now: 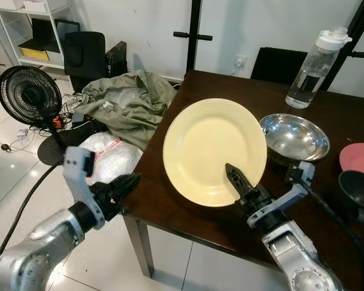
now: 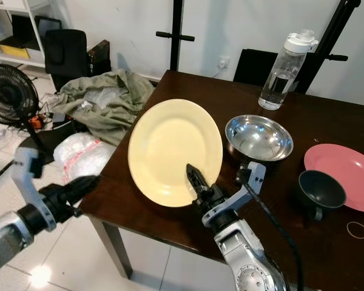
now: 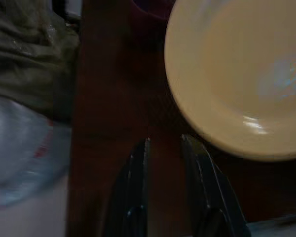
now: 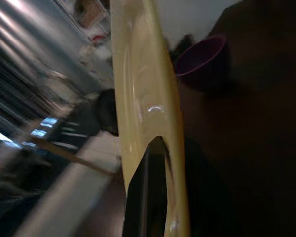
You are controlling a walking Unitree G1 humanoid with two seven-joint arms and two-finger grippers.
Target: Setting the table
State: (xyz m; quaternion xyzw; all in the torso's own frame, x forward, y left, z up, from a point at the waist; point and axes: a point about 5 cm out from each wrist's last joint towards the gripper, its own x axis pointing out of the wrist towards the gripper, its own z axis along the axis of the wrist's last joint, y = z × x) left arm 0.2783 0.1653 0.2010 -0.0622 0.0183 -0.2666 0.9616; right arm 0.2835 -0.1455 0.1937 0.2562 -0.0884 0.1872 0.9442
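While the right gripper (image 1: pixel 241 185) pinches the low rim of the yellow plate (image 1: pixel 213 148), the plate is held up in the air, tipped almost on its edge, over the near side of the dark table (image 1: pixel 170 200). One black finger lies across the plate's face, and the right wrist view shows the rim squeezed between the two fingers. The left gripper (image 1: pixel 122 187) hovers just off the table's near left corner, holding nothing, with its two fingers close together and only a thin gap between them.

To do this step well, the plate should be tipped slowly until it is flat. Then it should go down gently on a bare spot near the table's front edge. The fingers should let go only once the plate rests on the wood, or it could slip and crack.

A little farther back sits a shiny metal bowl (image 2: pixel 258 137), quite near the plate, so the plate must not bump it. To the right are a dark cup (image 2: pixel 321 189) and a pink plate (image 2: pixel 350 173). At the far side stands a water bottle (image 2: pixel 280 71). Off the table to the left lie a heap of green cloth (image 1: pixel 130 103) and a black fan (image 1: pixel 30 96).
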